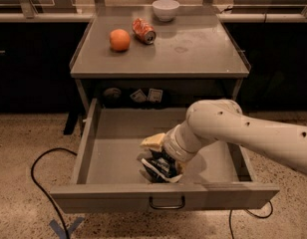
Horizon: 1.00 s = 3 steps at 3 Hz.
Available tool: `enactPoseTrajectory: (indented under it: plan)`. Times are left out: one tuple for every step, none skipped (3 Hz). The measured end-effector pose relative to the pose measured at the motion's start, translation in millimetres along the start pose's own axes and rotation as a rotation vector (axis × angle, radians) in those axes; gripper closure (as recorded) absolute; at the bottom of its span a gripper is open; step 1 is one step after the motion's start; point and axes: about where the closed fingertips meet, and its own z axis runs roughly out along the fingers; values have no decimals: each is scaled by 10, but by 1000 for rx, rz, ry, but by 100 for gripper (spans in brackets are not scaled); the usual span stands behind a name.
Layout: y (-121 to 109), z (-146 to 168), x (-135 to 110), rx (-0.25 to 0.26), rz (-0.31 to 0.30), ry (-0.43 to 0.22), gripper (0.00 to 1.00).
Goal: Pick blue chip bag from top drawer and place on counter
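Note:
The top drawer [113, 156] stands pulled out under the counter [198, 49], its dark wire handle [166, 203] on the front panel. The blue chip bag [152, 173], crumpled with white edges, lies on the drawer floor near the front middle. My gripper [162, 161] reaches down into the drawer from the right and sits right on top of the bag, hiding its upper part. The thick white arm [228, 128] crosses the drawer's right half.
On the counter lie an orange [119, 40], a red-orange soda can [144, 30] on its side and a white bowl [165, 9] at the back. A black cable [39, 180] loops on the floor to the left. A pale ledge runs behind.

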Motion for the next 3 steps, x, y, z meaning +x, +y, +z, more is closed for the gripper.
enactPoseTrajectory:
  plan:
    - [0,0,0,0,0,0,41]
    - [-6,-24,13,5,2,8,66]
    - [-148,-381,141,64,3,60,90]
